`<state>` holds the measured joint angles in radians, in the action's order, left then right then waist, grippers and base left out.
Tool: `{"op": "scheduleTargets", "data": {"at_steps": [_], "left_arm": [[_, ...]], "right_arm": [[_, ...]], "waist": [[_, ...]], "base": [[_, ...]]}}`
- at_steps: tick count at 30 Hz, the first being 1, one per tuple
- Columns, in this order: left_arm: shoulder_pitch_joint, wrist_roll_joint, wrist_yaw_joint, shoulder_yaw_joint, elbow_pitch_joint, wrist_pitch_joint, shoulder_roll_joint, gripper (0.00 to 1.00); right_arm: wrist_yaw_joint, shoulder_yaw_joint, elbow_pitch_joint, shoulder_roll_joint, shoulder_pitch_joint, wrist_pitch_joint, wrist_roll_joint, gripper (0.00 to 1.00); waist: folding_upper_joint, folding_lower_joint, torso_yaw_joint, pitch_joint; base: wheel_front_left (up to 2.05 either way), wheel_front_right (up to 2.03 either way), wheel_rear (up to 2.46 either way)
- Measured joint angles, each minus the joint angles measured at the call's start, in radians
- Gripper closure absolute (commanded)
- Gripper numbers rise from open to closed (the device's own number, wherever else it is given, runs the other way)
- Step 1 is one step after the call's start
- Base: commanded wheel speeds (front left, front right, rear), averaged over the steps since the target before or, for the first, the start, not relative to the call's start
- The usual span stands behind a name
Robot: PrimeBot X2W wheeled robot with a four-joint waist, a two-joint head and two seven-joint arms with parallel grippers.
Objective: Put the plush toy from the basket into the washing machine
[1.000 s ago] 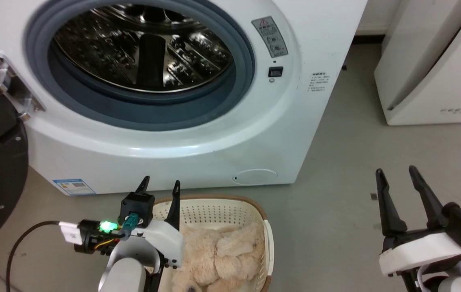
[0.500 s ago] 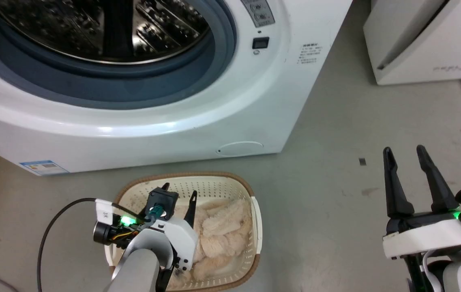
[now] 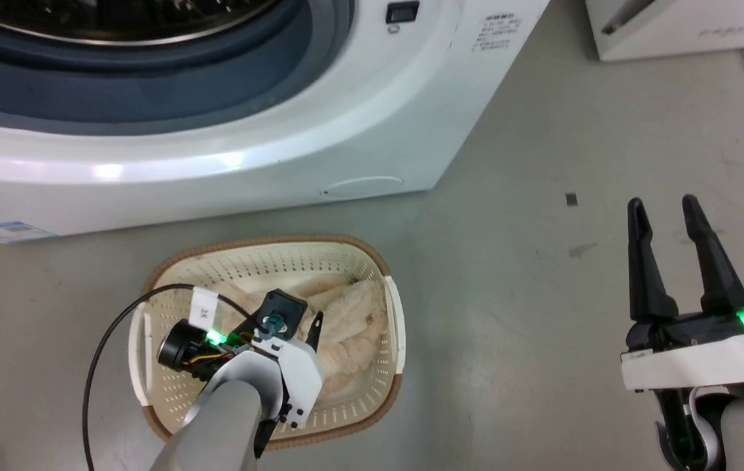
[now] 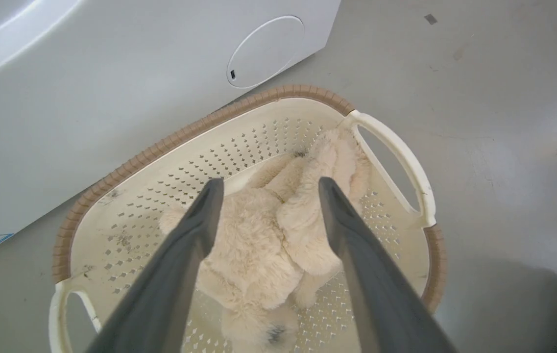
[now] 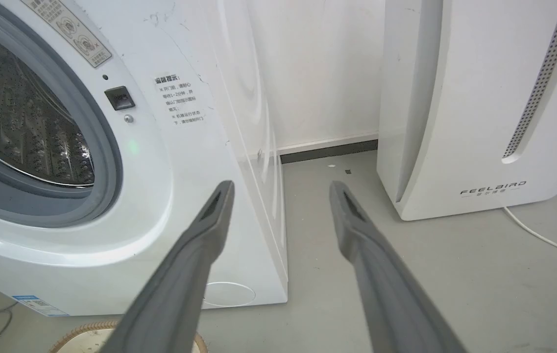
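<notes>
Left gripper (image 4: 269,184) hangs over the basket (image 4: 185,133) with its fingers spread wide. They point down into it, towards the plush toy (image 4: 254,245). Nothing is pinched. The fingertips are still well above the fur. The plush toy lies inside the basket, on its bottom, stretched along most of its length (cream fur, dark spot at the near end). The basket sits on the grey floor (image 3: 509,294) just in front of the washing machine (image 3: 214,163), near its round lower hatch (image 3: 362,188). The washing machine's door opening is uncovered, and the right wrist view shows the steel drum (image 5: 13,122). Right gripper (image 3: 662,203) is well apart to the right, above the floor, fingers spread, holding nothing. A white appliance (image 5: 454,122) stands right of the washer, with a white cable (image 5: 538,235) beside it.
</notes>
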<state>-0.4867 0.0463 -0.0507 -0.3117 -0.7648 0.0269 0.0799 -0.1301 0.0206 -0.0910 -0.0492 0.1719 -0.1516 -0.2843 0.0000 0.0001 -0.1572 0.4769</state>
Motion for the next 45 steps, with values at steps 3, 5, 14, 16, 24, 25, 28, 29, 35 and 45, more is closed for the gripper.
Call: {"op": "scheduleTargets", "data": {"at_steps": [3,5,14,16,24,25,28,29,35,45], "left_arm": [[-0.026,0.006,-0.005,-0.017,-0.031,-0.003,0.004,0.00],[-0.044,0.010,-0.006,-0.032,-0.051,-0.007,0.010,0.00],[-0.125,0.025,-0.021,-0.095,-0.143,-0.018,0.031,0.00],[-0.141,0.026,-0.023,-0.108,-0.163,-0.018,0.033,0.00],[-0.210,0.030,-0.023,-0.156,-0.244,-0.018,0.055,0.00],[-0.217,0.030,-0.023,-0.160,-0.254,-0.017,0.058,0.00],[-0.243,0.030,-0.018,-0.177,-0.285,-0.002,0.061,0.00],[-0.253,0.030,-0.013,-0.184,-0.296,0.005,0.062,0.00],[-0.299,0.030,-0.002,-0.219,-0.356,0.044,0.065,0.00],[-0.348,0.013,-0.001,-0.267,-0.455,0.097,0.066,1.00]], "right_arm": [[0.000,-0.003,-0.009,0.000,0.010,-0.006,-0.010,0.00],[0.000,-0.004,-0.013,0.000,0.018,-0.009,-0.023,0.00],[0.000,-0.009,-0.029,0.000,0.046,-0.028,-0.065,0.00],[0.000,-0.009,-0.033,0.000,0.051,-0.032,-0.072,0.00],[0.000,-0.013,-0.050,0.000,0.081,-0.046,-0.114,0.00],[0.000,-0.013,-0.051,0.000,0.083,-0.047,-0.117,0.00],[0.000,-0.012,-0.053,0.000,0.090,-0.055,-0.126,0.00],[0.000,-0.012,-0.053,0.000,0.094,-0.058,-0.130,0.00],[0.000,-0.025,-0.062,0.000,0.115,-0.072,-0.157,0.00],[0.000,-0.042,-0.065,0.000,0.128,-0.090,-0.188,0.00]], "waist": [[0.0000,-0.0001,-0.010,0.032],[0.0000,0.0000,-0.017,0.054],[0.0000,0.0000,-0.049,0.142],[0.0000,-0.0001,-0.056,0.161],[0.0000,0.0000,-0.085,0.235],[0.0000,0.0000,-0.088,0.245],[0.0000,-0.0001,-0.097,0.271],[0.0000,-0.0001,-0.100,0.279],[0.0000,-0.0001,-0.118,0.315],[0.0000,-0.0001,-0.144,0.338]], "base": [[0.00,0.00,0.00],[0.00,0.00,0.00],[0.00,0.00,0.00],[0.00,0.00,0.00],[0.00,0.00,0.00],[0.00,0.00,0.00],[0.00,0.00,0.00],[0.00,0.00,0.00],[0.00,0.00,0.00],[0.00,0.00,0.00]]}}
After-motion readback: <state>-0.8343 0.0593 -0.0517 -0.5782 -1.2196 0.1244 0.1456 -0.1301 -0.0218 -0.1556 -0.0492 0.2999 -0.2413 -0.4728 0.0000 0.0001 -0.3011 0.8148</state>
